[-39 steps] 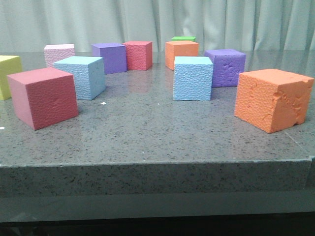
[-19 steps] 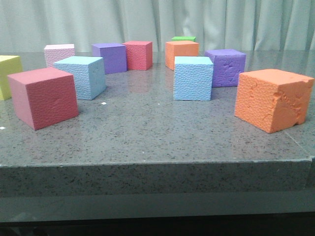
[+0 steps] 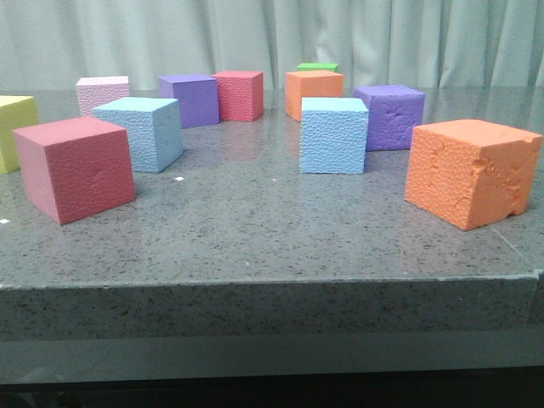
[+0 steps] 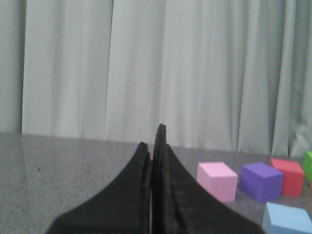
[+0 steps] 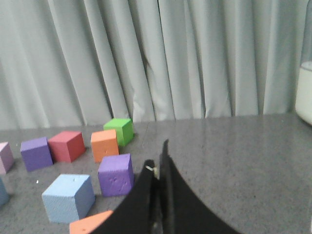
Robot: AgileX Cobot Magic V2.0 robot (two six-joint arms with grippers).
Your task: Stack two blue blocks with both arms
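Two light blue blocks stand apart on the grey table. One blue block [image 3: 140, 132] is at the left behind a red cube; it shows at the edge of the left wrist view [image 4: 290, 218]. The other blue block [image 3: 333, 134] is right of centre, in front of a purple cube; it shows in the right wrist view [image 5: 68, 197]. Neither gripper shows in the front view. My left gripper [image 4: 152, 139] is shut and empty, well short of the blocks. My right gripper [image 5: 157, 158] is shut and empty, off to the side of the right blue block.
Around the blue blocks stand a red cube [image 3: 75, 167], a large orange cube [image 3: 470, 170], a yellow cube [image 3: 13, 129], pink [image 3: 103, 92], purple [image 3: 190, 98], red [image 3: 239, 94], orange [image 3: 313, 92], purple [image 3: 390, 115] and green [image 3: 317, 66] cubes. The table's front edge [image 3: 272, 285] is near. A curtain hangs behind.
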